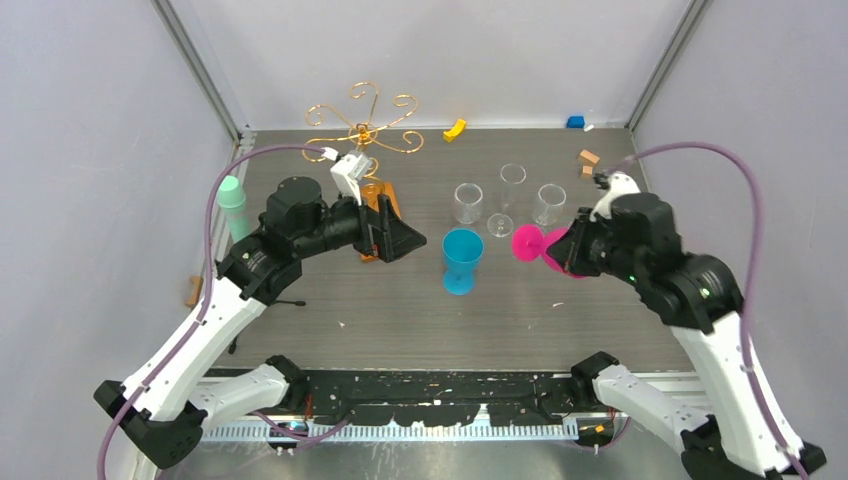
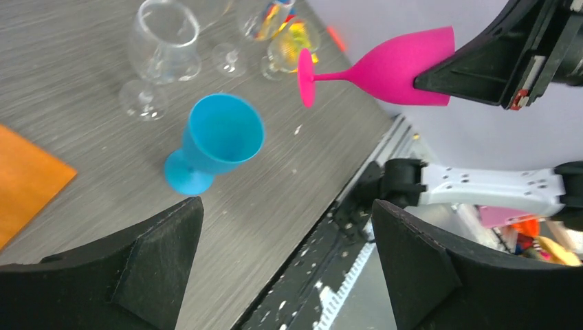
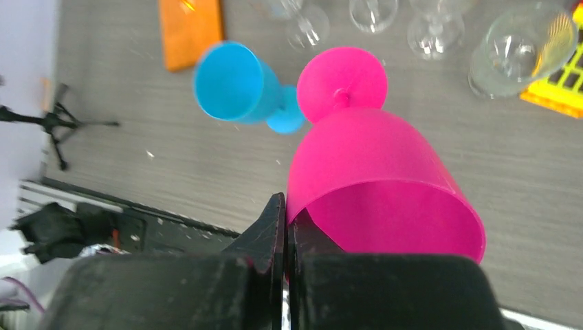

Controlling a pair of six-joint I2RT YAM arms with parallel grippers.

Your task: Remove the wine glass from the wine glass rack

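Above grey table point(image 3: 172, 165), right tool point(image 3: 286, 223) pinches pink wine glass point(image 3: 371, 158) rim.

The grey counter point(image 1: 400, 310) carries an upright blue goblet point(image 1: 462, 260), three clear glasses point(image 1: 507, 200) behind it, the gold wire rack point(image 1: 362, 130) on its orange base point(image 1: 375, 195) far left, and perhaps a pale-green bottle point(image 1: 233, 205).

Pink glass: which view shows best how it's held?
Left wrist: it shows the whole pink glass side-on, held sideways, with the right end effector shut on its rim. Right wrist shows the pinched rim close up, end-on. Top external shows only the foot and part of the bowl.
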